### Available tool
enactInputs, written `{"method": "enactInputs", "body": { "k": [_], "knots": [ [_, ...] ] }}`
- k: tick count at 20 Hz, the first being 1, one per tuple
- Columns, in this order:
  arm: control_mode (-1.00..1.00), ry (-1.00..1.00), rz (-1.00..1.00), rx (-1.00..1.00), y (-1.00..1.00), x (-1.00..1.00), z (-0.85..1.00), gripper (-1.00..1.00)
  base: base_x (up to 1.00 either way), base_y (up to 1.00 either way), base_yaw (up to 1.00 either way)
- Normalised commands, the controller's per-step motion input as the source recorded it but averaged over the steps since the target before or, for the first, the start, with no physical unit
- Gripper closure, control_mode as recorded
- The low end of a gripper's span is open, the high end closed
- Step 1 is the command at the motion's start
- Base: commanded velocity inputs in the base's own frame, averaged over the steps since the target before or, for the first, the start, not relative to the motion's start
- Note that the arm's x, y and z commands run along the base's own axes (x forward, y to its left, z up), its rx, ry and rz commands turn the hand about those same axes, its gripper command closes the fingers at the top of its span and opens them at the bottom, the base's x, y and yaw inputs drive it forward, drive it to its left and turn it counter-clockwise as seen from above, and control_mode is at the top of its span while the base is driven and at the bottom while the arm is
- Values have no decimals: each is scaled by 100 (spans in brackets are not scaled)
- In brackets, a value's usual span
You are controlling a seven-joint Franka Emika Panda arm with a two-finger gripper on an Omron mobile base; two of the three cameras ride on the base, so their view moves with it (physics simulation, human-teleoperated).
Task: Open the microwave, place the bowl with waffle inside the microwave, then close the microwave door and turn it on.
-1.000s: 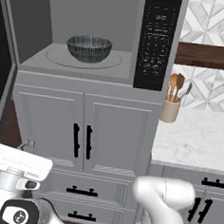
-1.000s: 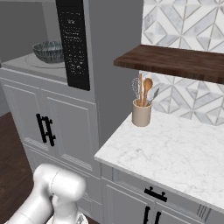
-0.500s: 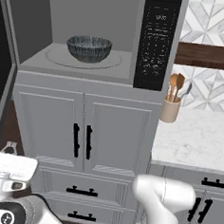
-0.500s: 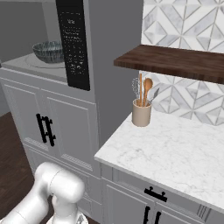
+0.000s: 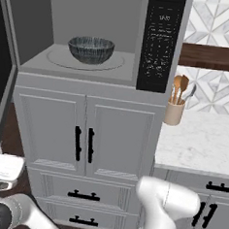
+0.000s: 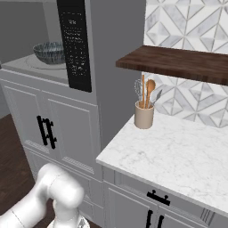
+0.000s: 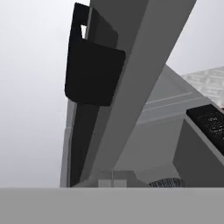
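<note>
Bowl [image 5: 91,49] sat on the turntable inside the microwave [image 5: 86,65], left of the keypad [image 5: 161,42]. Door [image 5: 2,73] stood swung open at the microwave's left edge, long axis vertical, close beside the closed, empty tool.

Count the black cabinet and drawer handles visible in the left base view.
7. Two upright on the doors below the microwave; two flat on the drawers beneath; one flat on the right drawer; two upright below it. The arm may hide others.
</note>
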Motion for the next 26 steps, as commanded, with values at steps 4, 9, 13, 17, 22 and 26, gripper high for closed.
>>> {"method": "enactInputs", "body": {
  "k": [4, 9, 13, 17, 22, 26],
  "knots": [
    [-100, -5, -3, -2, 41, 16, 0, 100, 0, 0, 0],
    [-100, -5, -3, -2, 47, 6, 6, 100, 0, 0, 0],
    [-100, -8, -4, 8, 20, 1, 41, 100, 0, 0, 0],
    [-100, -4, -6, 13, 1, 11, 49, 100, 0, 0, 0],
    [-100, 0, -3, 26, -43, 23, 47, 100, 0, 0, 0],
    [-100, 2, 0, 42, -94, 46, 57, 100, 0, 0, 0]
  ]
}}
